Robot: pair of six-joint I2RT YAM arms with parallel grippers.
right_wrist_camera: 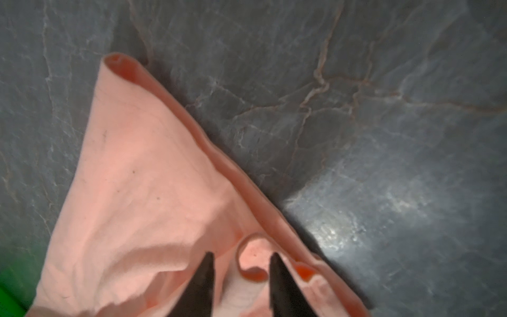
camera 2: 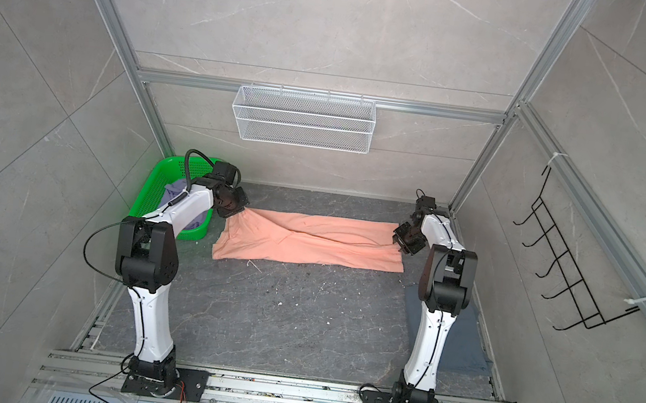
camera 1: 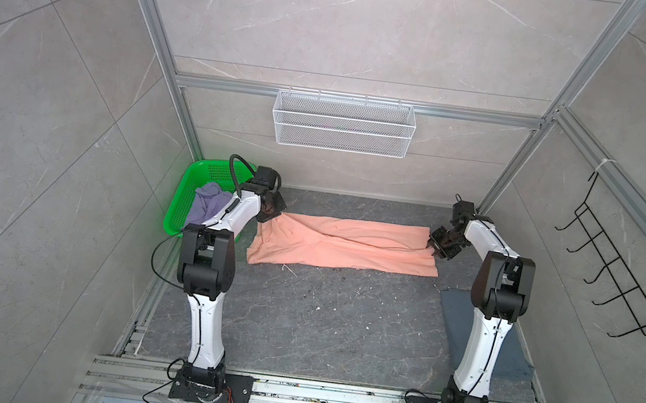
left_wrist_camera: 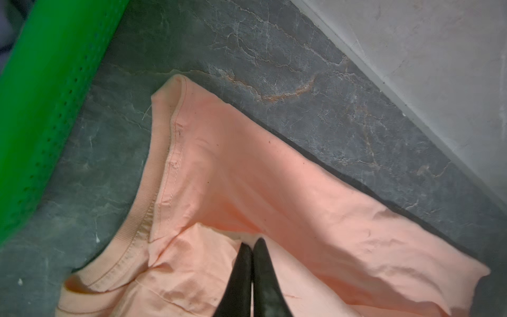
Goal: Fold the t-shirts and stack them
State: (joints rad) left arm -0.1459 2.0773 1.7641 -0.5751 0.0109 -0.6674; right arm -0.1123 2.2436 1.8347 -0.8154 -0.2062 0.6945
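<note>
In both top views your pink shirt [camera 1: 345, 243] [camera 2: 308, 238] lies stretched on the table [camera 1: 320, 315] between left gripper [camera 1: 270, 217] and right gripper [camera 1: 433, 246]; left wrist: jaws pinched together on its collar end; right wrist: jaws apart, a cloth curl between them.

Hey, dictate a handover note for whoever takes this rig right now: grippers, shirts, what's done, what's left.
Left gripper: closed on the collar end of the peach-pink cotton t-shirt.
Right gripper: open, a fold of the opposite end loose between its jaws.
Lavender t-shirt: crumpled in the green perforated plastic basket.
Slate blue-grey t-shirt: flat beside the right arm.
Done: peach-pink shirt folded into a long strip.
Left: finish it, fold the lavender one, stack all.
</note>
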